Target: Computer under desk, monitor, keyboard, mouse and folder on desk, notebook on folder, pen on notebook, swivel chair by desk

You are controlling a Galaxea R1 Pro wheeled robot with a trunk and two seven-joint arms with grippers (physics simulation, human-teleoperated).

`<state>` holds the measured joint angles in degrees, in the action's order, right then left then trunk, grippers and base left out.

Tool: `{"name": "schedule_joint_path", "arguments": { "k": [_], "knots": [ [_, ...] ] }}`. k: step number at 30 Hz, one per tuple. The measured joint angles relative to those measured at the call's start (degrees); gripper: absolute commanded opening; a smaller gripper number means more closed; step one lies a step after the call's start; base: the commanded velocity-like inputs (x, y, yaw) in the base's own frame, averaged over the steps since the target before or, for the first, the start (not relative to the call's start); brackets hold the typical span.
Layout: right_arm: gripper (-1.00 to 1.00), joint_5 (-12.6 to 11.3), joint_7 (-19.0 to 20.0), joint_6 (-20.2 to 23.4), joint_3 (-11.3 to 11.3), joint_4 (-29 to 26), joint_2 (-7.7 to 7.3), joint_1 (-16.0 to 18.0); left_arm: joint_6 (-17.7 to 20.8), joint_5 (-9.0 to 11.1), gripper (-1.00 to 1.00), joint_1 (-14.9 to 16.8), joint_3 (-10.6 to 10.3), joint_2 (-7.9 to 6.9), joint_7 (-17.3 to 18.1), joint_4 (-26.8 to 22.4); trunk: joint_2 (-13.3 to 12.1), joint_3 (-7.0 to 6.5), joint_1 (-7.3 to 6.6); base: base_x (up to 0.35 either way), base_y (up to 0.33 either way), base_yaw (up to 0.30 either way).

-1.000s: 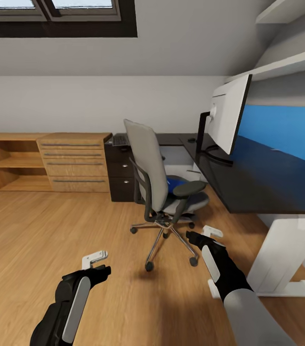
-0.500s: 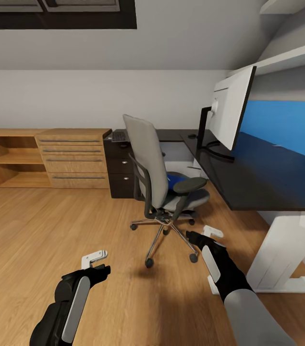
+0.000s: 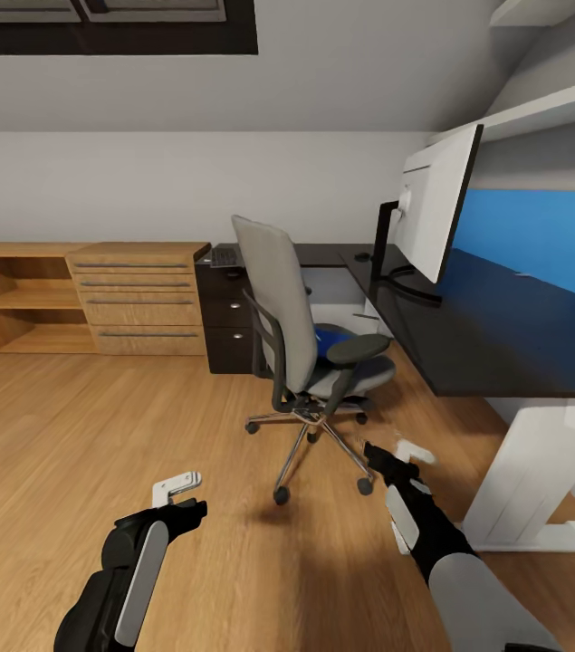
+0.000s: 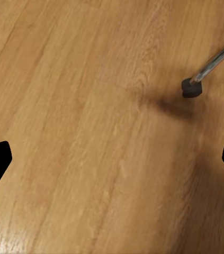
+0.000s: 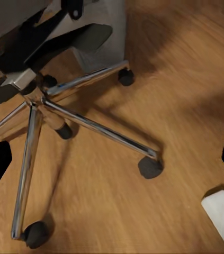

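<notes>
Beside desk [image 3: 504,349], 1 swivel chair [image 3: 301,344], 1 folder [image 3: 325,344]

Both arms are glossy black with rounded, bulky joints, each carrying a long pale grey panel along the forearm. The left pincer [image 3: 178,486] and right pincer [image 3: 412,450] end in small white flat fingers, while the right upper arm swells into a smooth grey shell.

Three views on my screen, all meeting at the chair base.
My head camera looks forward and down from standing height at the swivel chair [image 3: 310,326] and table [image 3: 495,344]; both wrist cameras stare down close at the floor [image 4: 90,132], each catching a chair caster [image 4: 192,88].
</notes>
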<state>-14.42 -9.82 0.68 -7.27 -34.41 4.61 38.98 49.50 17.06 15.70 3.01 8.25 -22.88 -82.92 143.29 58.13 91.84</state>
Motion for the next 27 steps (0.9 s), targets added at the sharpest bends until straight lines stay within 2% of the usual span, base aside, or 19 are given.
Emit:
{"name": "schedule_joint_path", "arguments": {
  "k": [1, 2, 3, 9, 10, 16, 19, 21, 22, 23, 24, 27],
  "knots": [
    [1.00, 0.0, -0.1, -2.3, -0.3, 1.6, -0.22, 0.0, 0.0, 0.0, 1.00, 0.0, 0.0, 0.00, 0.0, 0.0, 0.0, 0.00, 0.00, 0.000, 0.000, 0.000],
    [1.00, -0.4, -0.2, -6.6, -1.1, 5.0, -0.69, 0.2, 0.0, 0.0, 1.00, 0.0, 0.0, -0.01, 0.0, 0.0, 0.0, 0.00, 0.00, 0.000, 0.000, 0.000],
    [1.00, -0.7, -0.2, -8.5, -1.5, 6.9, -0.93, 0.4, 0.0, 0.0, 1.00, 0.0, 0.0, -0.01, -0.1, 0.0, 0.0, 0.00, 0.00, 0.000, 0.000, 0.000],
    [1.00, -4.3, -0.2, -13.7, -3.6, 14.1, -2.17, 3.5, 0.0, 0.0, 1.00, 0.0, 0.3, -0.02, -0.2, 0.0, 0.0, 0.00, 0.00, 0.000, 0.000, 0.000],
    [1.00, -6.8, -0.2, -14.4, -4.0, 15.5, -2.51, 5.3, 0.1, 0.0, 1.00, 0.0, 0.8, -0.02, -0.2, 0.0, 0.0, -0.01, 0.00, 0.000, 0.000, 0.000],
    [1.00, -12.4, -0.2, -12.9, -4.4, 16.5, -3.52, 8.6, 0.1, 0.0, 1.00, 0.0, 1.3, -0.01, -0.1, -0.2, 0.0, 0.00, 0.00, 0.000, 0.000, 0.000],
    [1.00, -20.3, -0.3, -7.9, -4.5, 16.7, -5.63, 11.4, 0.1, 0.0, 1.00, 0.0, 1.5, 0.01, -0.2, -0.3, 0.0, 0.00, 0.00, 0.000, 0.000, 0.000],
    [1.00, -23.3, -0.2, -6.9, -4.5, 16.7, -6.22, 11.8, 0.1, 0.0, 1.00, 0.0, 1.5, 0.03, -0.2, -0.3, 0.0, 0.00, 0.00, 0.000, 0.000, 0.000],
    [1.00, -26.1, -0.1, -6.3, -4.5, 16.8, -6.71, 12.1, 0.1, 0.0, 1.00, 0.0, 1.6, 0.04, -0.2, -0.3, 0.0, 0.00, 0.00, 0.007, 0.000, 0.000],
    [1.00, -27.4, 0.0, -6.1, -4.5, 16.8, -6.94, 12.1, 0.1, 0.0, 1.00, 0.0, 1.6, 0.06, -0.2, -0.3, 0.0, 0.00, 0.00, 0.146, 0.000, 0.000],
    [1.00, -30.6, 0.1, -5.7, -4.4, 16.7, -7.54, 12.4, 0.1, 0.0, 1.00, 0.0, 1.6, 0.11, -0.2, -0.3, 0.0, 0.00, -0.02, 0.181, 0.000, 0.000],
    [1.00, -31.9, 0.2, -5.6, -4.2, 16.6, -7.74, 12.4, 0.1, 0.0, 1.00, 0.0, 1.6, 0.10, -0.2, -0.3, 0.0, 0.00, -0.03, 0.230, 0.000, 0.000]
  ]
}}
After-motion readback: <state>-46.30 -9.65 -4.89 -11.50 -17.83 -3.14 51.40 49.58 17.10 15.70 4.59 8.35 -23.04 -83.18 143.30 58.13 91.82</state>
